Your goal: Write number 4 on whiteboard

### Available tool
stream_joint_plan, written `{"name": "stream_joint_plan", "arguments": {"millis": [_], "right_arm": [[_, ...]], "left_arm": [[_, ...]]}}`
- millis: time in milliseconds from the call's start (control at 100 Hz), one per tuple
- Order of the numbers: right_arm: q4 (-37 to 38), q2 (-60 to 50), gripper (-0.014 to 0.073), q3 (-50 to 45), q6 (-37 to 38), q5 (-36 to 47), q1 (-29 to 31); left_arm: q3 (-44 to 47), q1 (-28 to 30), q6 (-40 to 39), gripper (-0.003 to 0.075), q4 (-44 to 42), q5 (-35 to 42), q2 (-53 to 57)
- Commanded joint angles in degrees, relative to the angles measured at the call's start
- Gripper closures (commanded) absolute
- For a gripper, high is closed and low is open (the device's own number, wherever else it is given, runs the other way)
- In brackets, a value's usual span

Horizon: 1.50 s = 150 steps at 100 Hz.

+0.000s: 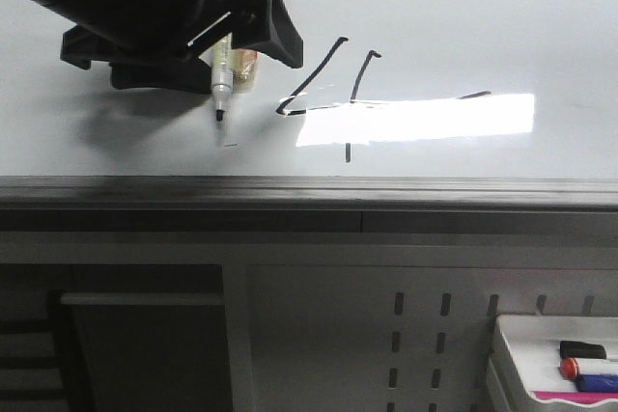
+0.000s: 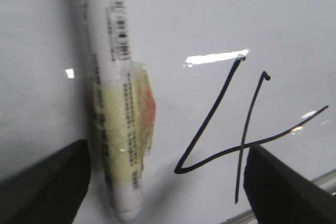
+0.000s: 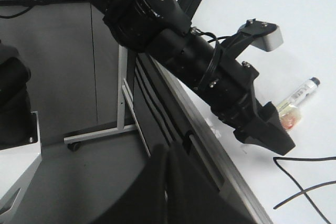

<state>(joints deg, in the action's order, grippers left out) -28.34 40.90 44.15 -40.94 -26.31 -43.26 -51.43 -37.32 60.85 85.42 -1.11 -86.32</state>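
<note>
The whiteboard (image 1: 463, 26) bears the number 4 (image 1: 314, 72) in thin black lines, with a bright light reflection across its lower part. My left gripper (image 1: 183, 55) hovers over the board left of the 4, with its jaws wide apart. A white marker (image 1: 222, 79) wrapped in yellowish tape lies between the jaws, close to one finger, tip toward the board's near edge. In the left wrist view the marker (image 2: 113, 129) sits beside one finger (image 2: 52, 182) and the 4 (image 2: 207, 118) beside the other. My right gripper (image 3: 168, 182) is shut and empty, off the board's edge.
The board's grey metal edge (image 1: 309, 190) runs along the front. A small white tray (image 1: 512, 354) with several markers (image 1: 589, 369) sits below at the right. A tiny dark mark (image 1: 230, 145) lies under the marker tip. A wheeled frame (image 3: 94, 135) stands on the floor.
</note>
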Motion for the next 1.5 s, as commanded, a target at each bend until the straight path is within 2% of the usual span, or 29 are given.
{"name": "stream_joint_plan", "arguments": {"millis": [0, 260, 350, 490, 660, 780, 1090, 1490], "right_arm": [[-0.4, -0.5, 0.0657, 1.99, -0.04, 5.55, 0.34], [1.96, -7.34, 0.0635, -1.25, -0.04, 6.11, 0.69], [2.11, -11.94, 0.0635, -4.13, -0.04, 6.11, 2.02], [4.11, -20.74, 0.0635, -9.76, -0.04, 5.62, 6.63], [4.34, -30.61, 0.0636, -16.38, -0.04, 4.7, 14.0], [4.34, -36.02, 0.0636, -19.34, -0.04, 3.61, 16.31], [4.34, -40.8, 0.0638, -20.14, -0.04, 0.33, 16.32], [4.34, -40.8, 0.0638, -20.14, -0.04, 0.33, 16.32]], "left_arm": [[-0.18, 0.74, -0.29, 0.0117, 0.39, 7.35, 2.7], [2.4, -5.26, -0.07, 0.0123, -4.9, 8.39, 17.42], [6.36, -8.13, -0.07, 0.0166, -5.51, 10.56, 23.79], [14.94, -11.75, -0.07, 0.0325, -5.51, 12.91, 34.32], [24.25, -14.15, -0.07, 0.0567, -4.67, 11.89, 46.63], [28.42, -14.87, -0.07, 0.0743, -4.67, 9.55, 53.5], [30.56, -14.87, -0.07, 0.0741, -4.67, 3.76, 60.27], [30.56, -14.87, -0.07, 0.0741, -4.67, 3.75, 60.05]]}}
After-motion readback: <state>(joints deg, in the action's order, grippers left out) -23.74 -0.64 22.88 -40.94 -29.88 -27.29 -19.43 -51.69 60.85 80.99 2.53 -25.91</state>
